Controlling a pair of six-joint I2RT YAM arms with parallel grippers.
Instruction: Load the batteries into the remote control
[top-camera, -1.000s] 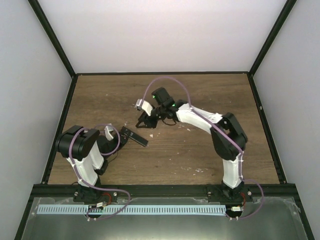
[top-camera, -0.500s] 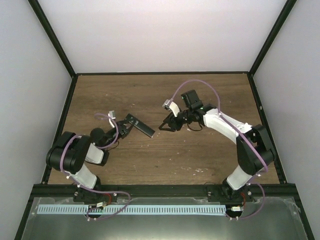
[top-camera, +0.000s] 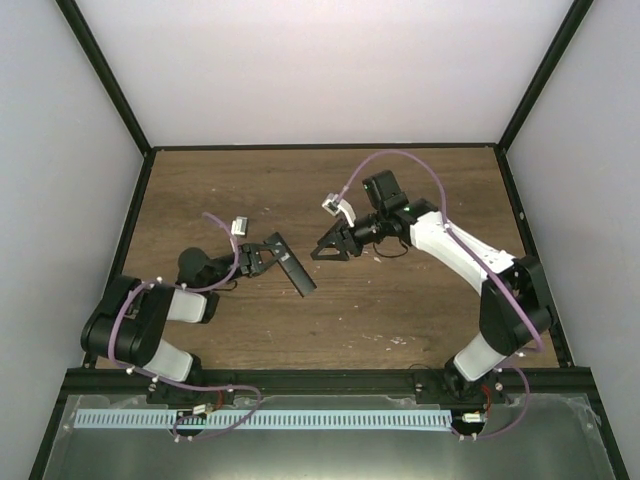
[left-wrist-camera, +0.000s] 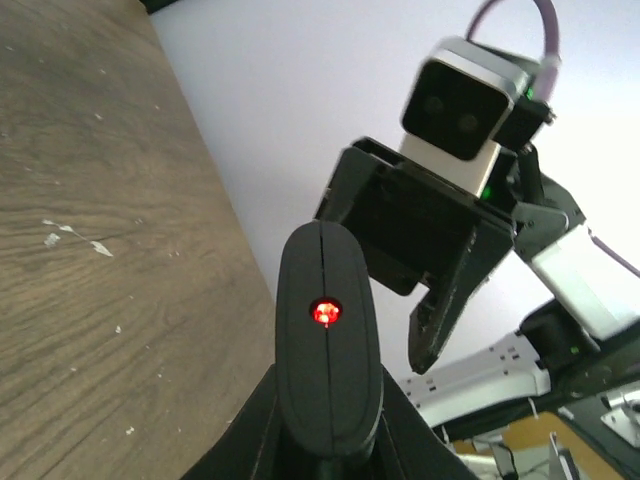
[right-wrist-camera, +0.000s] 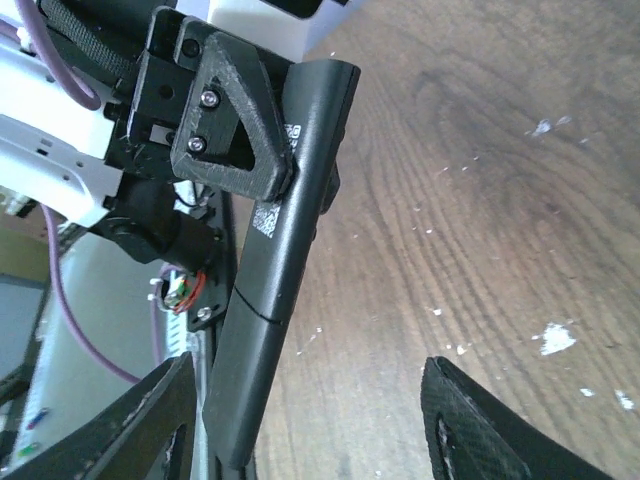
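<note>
A brown wooden table (top-camera: 420, 310) with pale walls (top-camera: 320, 70) around it
Small white specks (right-wrist-camera: 556, 339) lie on the wood here and there. Black bars (top-camera: 320, 147) run along the table's edges.
</note>
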